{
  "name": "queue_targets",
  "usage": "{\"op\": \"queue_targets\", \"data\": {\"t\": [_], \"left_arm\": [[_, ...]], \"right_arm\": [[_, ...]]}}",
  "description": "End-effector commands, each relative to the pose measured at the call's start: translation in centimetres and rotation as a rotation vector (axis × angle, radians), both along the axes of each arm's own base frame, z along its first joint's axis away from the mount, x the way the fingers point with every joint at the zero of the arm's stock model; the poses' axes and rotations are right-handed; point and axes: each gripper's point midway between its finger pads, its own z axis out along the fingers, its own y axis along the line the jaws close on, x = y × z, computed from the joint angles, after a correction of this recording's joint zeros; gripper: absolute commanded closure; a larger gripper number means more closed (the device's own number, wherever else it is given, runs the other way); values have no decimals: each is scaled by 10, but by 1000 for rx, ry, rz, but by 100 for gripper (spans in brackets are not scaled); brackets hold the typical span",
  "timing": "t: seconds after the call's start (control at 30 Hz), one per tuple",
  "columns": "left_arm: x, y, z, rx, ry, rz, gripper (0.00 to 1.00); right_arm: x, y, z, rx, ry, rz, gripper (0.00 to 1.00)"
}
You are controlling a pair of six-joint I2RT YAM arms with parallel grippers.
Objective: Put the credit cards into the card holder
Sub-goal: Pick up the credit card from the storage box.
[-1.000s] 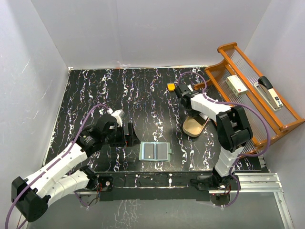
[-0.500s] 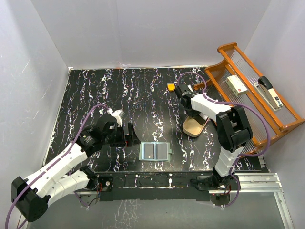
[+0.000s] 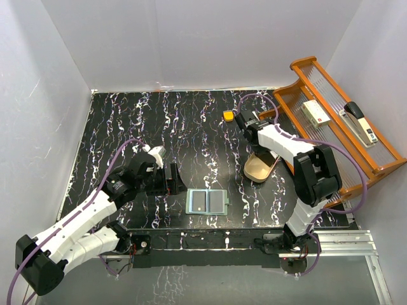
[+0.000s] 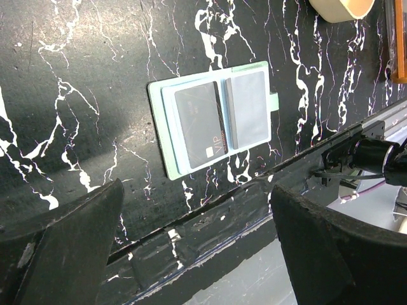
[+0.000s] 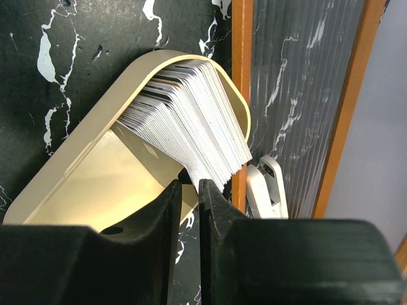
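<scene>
Credit cards (image 5: 191, 121): fanned stack in tan dish (image 5: 76, 171), right of and a bit beyond card holder (image 3: 208, 201). One dark card (image 4: 200, 124) marked VIP sits in a holder pocket. Holder lies open, flat on desk (image 3: 127, 127). R hand (image 3: 245, 119) is well beyond holder, over tan dish; fingers nearly together w/ thin slit, nothing seen btwn. L hand (image 4: 196, 187) is just left of holder, fingers wide apart. Vs 1 s ago: R arm nudged slightly right, away from holder; L hand, holder, dish unchanged.

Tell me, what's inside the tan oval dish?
A fanned stack of cards leans at one end of the dish. Its floor beside them is bare; anything under the stack is hidden.
</scene>
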Motion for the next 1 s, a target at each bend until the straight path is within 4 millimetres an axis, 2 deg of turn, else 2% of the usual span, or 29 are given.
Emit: {"op": "queue_targets", "data": {"t": [0.0, 0.17, 0.3, 0.57, 0.77, 0.97], "left_arm": [[-4, 3, -3, 14, 16, -2, 1], [-6, 2, -1, 3, 17, -11, 2], [-7, 0, 1, -9, 11, -25, 2], [-10, -8, 5, -37, 31, -60, 5], [-8, -15, 25, -97, 30, -34, 7], [-4, -35, 41, -240, 104, 35, 14]], "right_arm": [[15, -3, 31, 14, -100, -10, 88], [14, 0, 40, 32, -89, -17, 94], [8, 11, 49, 108, -75, 2, 100], [-24, 53, 57, 391, 2, 63, 100], [-46, 83, 80, 614, -21, 105, 100], [-73, 118, 103, 862, -9, 181, 100]]}}
